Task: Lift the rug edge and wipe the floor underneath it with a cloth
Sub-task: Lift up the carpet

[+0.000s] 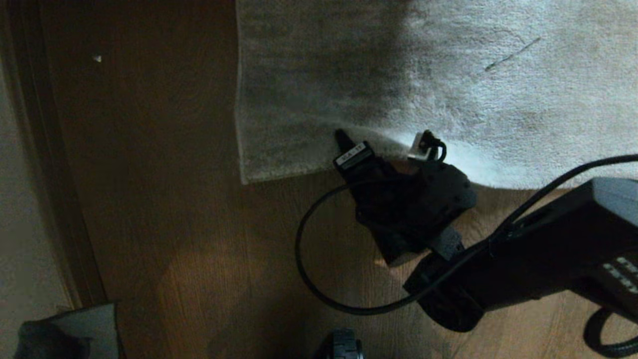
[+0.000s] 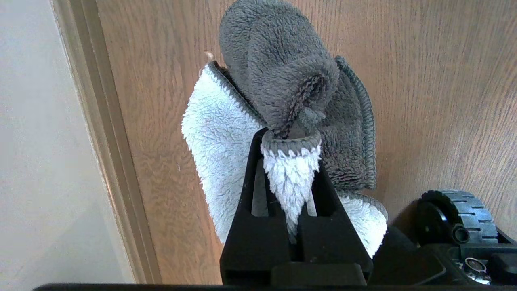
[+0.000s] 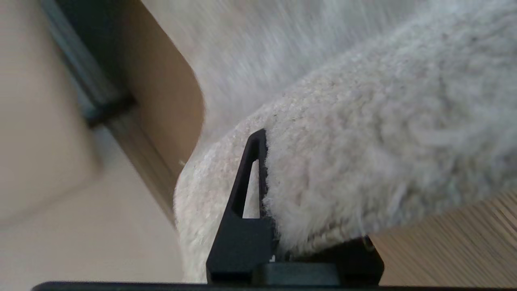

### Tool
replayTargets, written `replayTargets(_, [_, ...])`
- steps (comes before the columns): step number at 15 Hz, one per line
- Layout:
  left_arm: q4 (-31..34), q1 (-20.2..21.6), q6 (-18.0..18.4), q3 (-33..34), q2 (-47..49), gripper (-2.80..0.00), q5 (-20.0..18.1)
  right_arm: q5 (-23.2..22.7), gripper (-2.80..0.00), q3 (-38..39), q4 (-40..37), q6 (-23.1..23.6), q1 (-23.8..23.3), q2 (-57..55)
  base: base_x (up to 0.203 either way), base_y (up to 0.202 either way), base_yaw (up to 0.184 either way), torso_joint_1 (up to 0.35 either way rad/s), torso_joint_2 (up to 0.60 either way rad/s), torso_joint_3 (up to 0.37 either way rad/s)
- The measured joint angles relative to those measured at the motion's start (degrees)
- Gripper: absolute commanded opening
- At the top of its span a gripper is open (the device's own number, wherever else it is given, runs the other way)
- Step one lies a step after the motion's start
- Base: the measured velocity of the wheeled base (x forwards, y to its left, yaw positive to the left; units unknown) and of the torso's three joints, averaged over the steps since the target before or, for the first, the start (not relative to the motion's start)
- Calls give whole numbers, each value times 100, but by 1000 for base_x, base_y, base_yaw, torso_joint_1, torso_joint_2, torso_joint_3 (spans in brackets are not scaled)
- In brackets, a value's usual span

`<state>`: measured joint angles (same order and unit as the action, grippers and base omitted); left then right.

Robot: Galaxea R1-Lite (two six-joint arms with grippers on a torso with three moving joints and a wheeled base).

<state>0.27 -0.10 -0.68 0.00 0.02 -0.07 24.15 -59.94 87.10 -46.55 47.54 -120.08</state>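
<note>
Rug edge [image 1: 379, 144] pinched in right gripper [image 3: 278, 226] jaws, lifted off floor [image 1: 199, 259]. Left gripper [image 2: 288, 182] jaws clamp cloth [image 2: 282, 81], away from rug. Wiping not started.

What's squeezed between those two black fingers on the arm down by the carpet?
The rug edge: in the right wrist view its plush hem fills the gap between the right gripper fingers, hiding one of them, above the wood floor.

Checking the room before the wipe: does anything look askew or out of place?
Only the rug edge: the right gripper pinches it and it humps up off the floor instead of lying flat. The left gripper holds the cloth bunched.
</note>
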Motion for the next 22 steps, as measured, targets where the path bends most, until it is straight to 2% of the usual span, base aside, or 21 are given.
replayTargets(5, [0, 0, 0, -1, 0, -280, -2, -95, -280, 331, 10, -110, -206, 832, 0, 0, 0, 0, 0, 0])
replayTargets(13, [-2, 0, 0, 0, 0, -280, 2, -137, -280, 1055, 13, -366, -239, 1990, 0, 0, 0, 0, 0, 0])
replayTargets(22, [-2, 0, 21, -7, 0, -280, -55, -221, -280, 1375, 7, -467, -248, 2421, 0, 0, 0, 0, 0, 0])
